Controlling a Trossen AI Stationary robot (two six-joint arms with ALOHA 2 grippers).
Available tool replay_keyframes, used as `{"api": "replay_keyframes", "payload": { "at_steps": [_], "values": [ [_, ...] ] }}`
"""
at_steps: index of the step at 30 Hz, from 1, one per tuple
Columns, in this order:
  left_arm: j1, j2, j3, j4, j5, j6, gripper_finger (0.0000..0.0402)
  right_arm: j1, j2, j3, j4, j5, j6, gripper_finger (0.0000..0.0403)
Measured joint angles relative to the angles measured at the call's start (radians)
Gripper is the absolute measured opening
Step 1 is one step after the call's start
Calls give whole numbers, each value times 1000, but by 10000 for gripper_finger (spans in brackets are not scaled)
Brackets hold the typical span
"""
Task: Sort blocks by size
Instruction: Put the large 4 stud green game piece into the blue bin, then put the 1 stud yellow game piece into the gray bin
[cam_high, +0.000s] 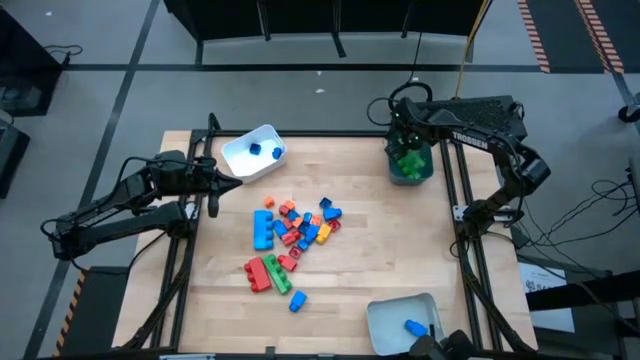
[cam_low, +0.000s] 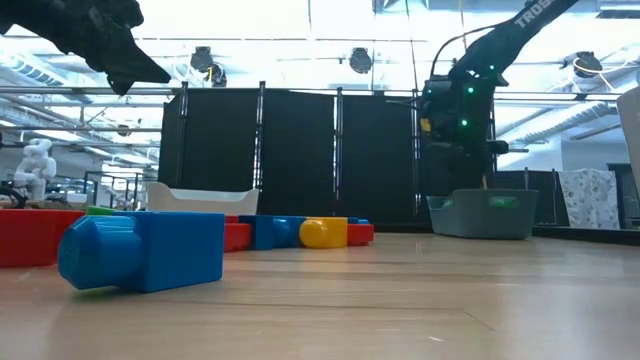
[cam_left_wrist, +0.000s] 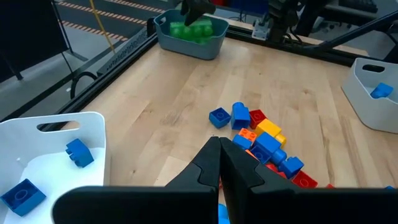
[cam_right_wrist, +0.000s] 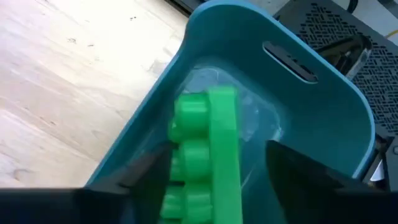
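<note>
Several blocks lie in a loose pile at the table's middle, with red and green bars and a blue block nearer the front. My left gripper is shut and empty, between the pile and the white tray that holds two blue blocks. My right gripper is open over the teal tray at the far right. A long green brick lies in that tray, between the fingers and close to one of them. My right gripper points down into the teal tray with its fingers wide apart. The green brick's studded side is close to one finger. I cannot tell whether the finger touches it.
A grey tray with a blue block stands at the near right. In the low view a blue block lies close in front, with red and yellow ones behind. Bare wood lies between the pile and the teal tray.
</note>
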Motion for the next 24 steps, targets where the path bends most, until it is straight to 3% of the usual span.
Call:
{"api": "replay_keyframes", "payload": {
  "at_steps": [6, 13, 17, 24],
  "values": [
    [0, 0, 0, 0, 0, 0, 11, 2, -5, 14, -15, -36, -14, 276],
    [0, 0, 0, 0, 0, 0, 11, 65, -15, 213, -88, -316, -27, 250],
    [0, 0, 0, 0, 0, 0, 11, 170, -16, 327, -63, -428, -42, 244],
    [0, 0, 0, 0, 0, 0, 11, 455, -4, 349, 27, -422, -224, 244]
  ]
}}
